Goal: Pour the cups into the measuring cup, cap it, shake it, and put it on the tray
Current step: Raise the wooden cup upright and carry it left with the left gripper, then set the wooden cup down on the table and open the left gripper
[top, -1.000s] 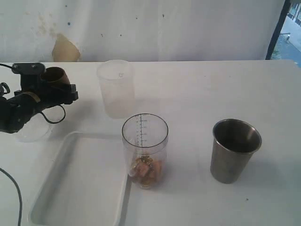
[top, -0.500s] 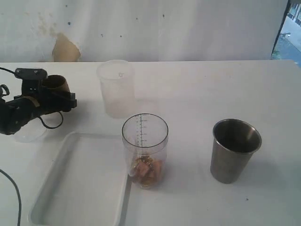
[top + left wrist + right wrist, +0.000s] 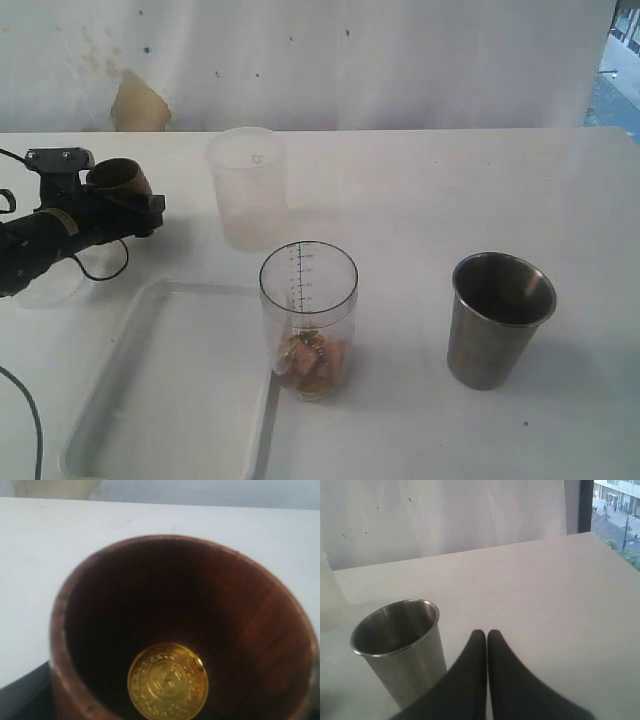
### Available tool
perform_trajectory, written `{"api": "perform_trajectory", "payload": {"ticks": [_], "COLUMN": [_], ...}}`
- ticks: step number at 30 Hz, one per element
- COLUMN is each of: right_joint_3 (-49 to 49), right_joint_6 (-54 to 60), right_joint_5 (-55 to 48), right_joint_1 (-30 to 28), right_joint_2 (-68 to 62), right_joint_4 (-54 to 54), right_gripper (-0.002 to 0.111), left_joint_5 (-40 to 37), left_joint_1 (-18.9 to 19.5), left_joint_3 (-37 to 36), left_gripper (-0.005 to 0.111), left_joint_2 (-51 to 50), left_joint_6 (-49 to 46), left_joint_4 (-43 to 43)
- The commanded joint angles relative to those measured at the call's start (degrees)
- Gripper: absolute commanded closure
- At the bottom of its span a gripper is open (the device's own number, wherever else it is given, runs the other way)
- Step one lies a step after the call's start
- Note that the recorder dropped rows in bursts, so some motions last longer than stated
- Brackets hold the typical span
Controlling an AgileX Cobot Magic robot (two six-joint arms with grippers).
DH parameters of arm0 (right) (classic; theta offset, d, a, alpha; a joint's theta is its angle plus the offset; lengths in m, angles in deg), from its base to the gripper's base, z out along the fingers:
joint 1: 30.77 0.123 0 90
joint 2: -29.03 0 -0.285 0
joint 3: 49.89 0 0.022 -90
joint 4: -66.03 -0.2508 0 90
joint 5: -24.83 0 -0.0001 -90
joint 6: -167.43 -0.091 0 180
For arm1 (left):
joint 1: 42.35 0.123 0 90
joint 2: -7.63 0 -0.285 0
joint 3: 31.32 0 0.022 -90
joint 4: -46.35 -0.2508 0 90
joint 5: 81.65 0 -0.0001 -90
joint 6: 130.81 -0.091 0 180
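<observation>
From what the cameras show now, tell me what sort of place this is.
Probably an indoor robot test bench beside a window: a plain white table, a stained white wall behind it, and buildings outside.

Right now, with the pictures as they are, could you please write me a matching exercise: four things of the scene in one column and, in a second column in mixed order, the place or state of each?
Column A
1. small brown wooden cup
2. clear plastic measuring cup with a black scale
3. tapered brushed-steel tumbler
4. shallow white rectangular tray

Column B
a. lies flat at the front left of the exterior view
b. held by the left pincer, a gold coin inside
c. stands apart at the right
d. has brownish pieces at its bottom

Pairs: 1-b, 2-d, 3-c, 4-a
</observation>
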Motion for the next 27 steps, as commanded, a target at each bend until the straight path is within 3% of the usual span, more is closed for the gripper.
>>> {"api": "perform_trajectory", "payload": {"ticks": [1,4,6,8,9,11,18,27], "right_joint_3": [-0.03,-0.03,-0.03,-0.03,-0.03,-0.03,-0.03,-0.03], "right_joint_6": [-0.22,-0.22,-0.79,-1.2,-1.2,-1.2,-1.2,-1.2], "right_joint_5": [0.52,0.52,0.52,0.52,0.52,0.52,0.52,0.52], "right_joint_1": [0.02,0.02,0.02,0.02,0.02,0.02,0.02,0.02], "right_joint_2": [0.15,0.15,0.15,0.15,0.15,0.15,0.15,0.15], "right_joint_4": [0.27,0.27,0.27,0.27,0.27,0.27,0.27,0.27], "right_gripper": [0.108,0.108,0.108,0.108,0.108,0.108,0.108,0.108], "left_joint_5": [1.1,-0.07,-0.84,-0.84,-0.89,-1.08,-1.46,-8.58], "left_joint_1": [0.07,0.07,0.07,0.07,0.07,0.07,0.07,0.07], "left_joint_3": [-0.65,-0.65,-0.65,-0.65,-0.54,-0.45,-0.45,-0.45], "left_gripper": [0.107,0.105,0.086,0.053,0.026,0.001,0.002,0.002], "left_joint_2": [0.27,0.22,0.22,0.22,0.22,0.22,0.22,7.14], "left_joint_6": [-0.03,-3.72,-4.0,-3.88,-4.0,-4.0,-3.9,-3.79], "left_joint_4": [-1.51,-3.3,-3.3,-3.3,-3.3,-3.3,-3.3,-3.19]}}
